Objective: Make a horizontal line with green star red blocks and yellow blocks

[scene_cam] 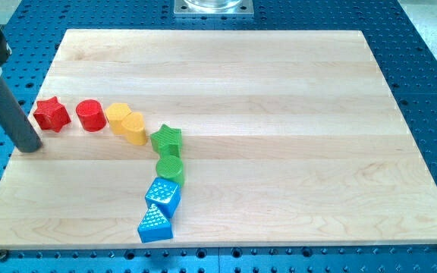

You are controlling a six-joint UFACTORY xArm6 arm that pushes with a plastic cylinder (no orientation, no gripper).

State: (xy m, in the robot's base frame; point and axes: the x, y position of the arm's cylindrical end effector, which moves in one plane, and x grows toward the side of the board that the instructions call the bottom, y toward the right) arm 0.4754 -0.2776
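Observation:
A red star (51, 114) and a red cylinder (91, 115) sit side by side at the board's left. To their right two yellow blocks touch: a hexagon-like one (117, 117) and a heart-like one (134, 128). A green star (166, 139) lies lower right of them. Together they make a row sloping slightly down to the right. My tip (30, 147) rests on the board at its left edge, just lower left of the red star, not touching it.
A green cylinder (169, 168) sits right below the green star. A blue cube (163, 196) and a blue triangular block (155, 224) continue downward from it. The wooden board (279, 114) lies on a blue perforated table (431, 45).

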